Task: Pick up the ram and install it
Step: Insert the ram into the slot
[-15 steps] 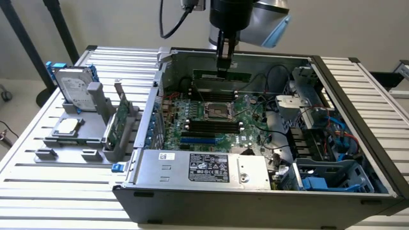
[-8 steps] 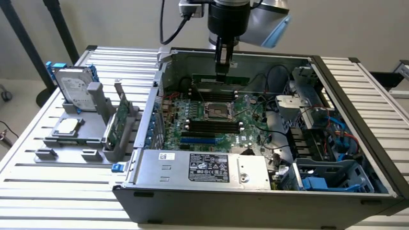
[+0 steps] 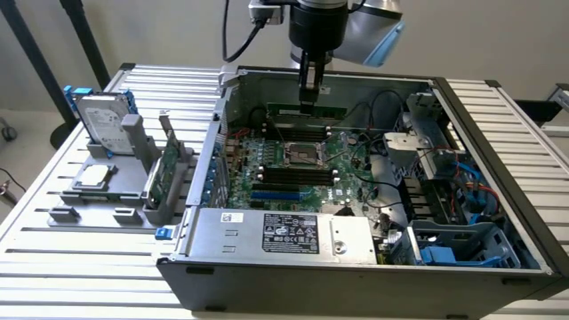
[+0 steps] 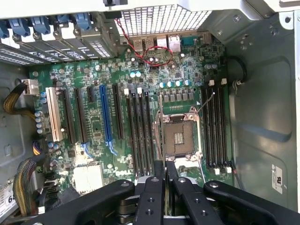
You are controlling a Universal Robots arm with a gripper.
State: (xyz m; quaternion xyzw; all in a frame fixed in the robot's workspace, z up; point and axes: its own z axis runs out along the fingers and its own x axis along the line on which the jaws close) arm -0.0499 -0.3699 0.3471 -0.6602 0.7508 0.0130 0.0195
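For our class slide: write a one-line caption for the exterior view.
Gripper holds the ram above the motherboard inside the open computer case.

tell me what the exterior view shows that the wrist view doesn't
The exterior view adds the slatted table, the grey holder with a hard drive, processor chip and expansion card, the power supply, and the long side of the ram under the tool.
The wrist view adds a straight-down look at the white slot, red wire loop and rear vent grille.
Both share the motherboard, its empty processor socket, the black memory slots, and the tool shut on the ram.
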